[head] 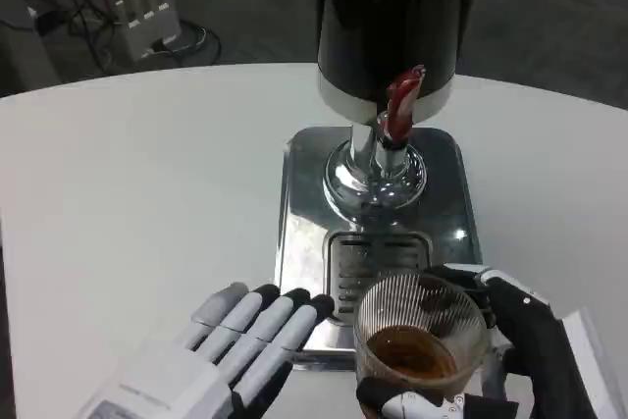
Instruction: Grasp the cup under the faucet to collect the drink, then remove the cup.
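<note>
A clear ribbed cup (420, 333) with brown drink in its bottom is held above the near edge of the steel drip tray (304, 193), in front of the slotted grille. My right hand (510, 340) grips the cup from the right, fingers wrapped around its far and near sides. The dark drink dispenser (392, 17) stands on a chrome pedestal at the tray's back, its red faucet lever (402, 100) pointing up, well behind the cup. My left hand (231, 350) hovers above the table left of the cup, fingers stretched toward the tray's near left corner, holding nothing.
The round white table (137, 174) spreads wide to the left and behind. Beyond its far edge, a white power strip (147, 12) and cables lie on the dark floor.
</note>
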Robot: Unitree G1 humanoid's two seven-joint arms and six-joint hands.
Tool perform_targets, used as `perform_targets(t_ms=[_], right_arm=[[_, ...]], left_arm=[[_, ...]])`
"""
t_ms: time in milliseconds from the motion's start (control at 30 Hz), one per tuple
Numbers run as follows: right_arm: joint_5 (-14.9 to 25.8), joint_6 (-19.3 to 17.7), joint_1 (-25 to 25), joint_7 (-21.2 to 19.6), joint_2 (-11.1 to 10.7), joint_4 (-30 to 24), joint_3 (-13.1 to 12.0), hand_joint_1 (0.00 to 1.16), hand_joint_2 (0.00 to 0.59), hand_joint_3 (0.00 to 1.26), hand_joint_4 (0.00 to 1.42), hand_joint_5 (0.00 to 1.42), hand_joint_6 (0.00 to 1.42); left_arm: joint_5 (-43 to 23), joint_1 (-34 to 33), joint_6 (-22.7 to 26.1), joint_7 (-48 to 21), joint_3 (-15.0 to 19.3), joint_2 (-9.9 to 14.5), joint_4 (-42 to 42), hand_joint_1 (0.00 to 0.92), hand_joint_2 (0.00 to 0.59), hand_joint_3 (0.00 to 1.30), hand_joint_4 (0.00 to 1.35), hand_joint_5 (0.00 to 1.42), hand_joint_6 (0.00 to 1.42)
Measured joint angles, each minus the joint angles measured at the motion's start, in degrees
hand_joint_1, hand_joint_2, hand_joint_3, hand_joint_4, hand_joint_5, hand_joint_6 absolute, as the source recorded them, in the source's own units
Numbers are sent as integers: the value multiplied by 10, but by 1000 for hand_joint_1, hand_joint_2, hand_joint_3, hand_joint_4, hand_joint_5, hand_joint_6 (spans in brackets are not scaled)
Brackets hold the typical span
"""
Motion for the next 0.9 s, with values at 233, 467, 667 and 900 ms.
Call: perform_targets(t_ms=[233,467,667,900], right_arm=[[1,1,0,10,4,-13,-14,936,78,895,988,1176,1363],[-4,2,-4,15,13,-13,-8,936,78,895,988,1176,1363],[-11,5,-14,22,16,-13,-7,936,78,895,988,1176,1363],[-12,7,-14,22,17,-13,-9,935,79,900,988,1176,1363]], left_arm=[[2,-2,10,0,2,0,-5,0,44,0,0,0,0],[0,-3,22,0,5,0,-5,0,44,0,0,0,0],[-3,-11,31,-4,8,0,-4,0,44,0,0,0,0],[-3,-25,40,-8,5,-1,-4,0,44,0,0,0,0]])
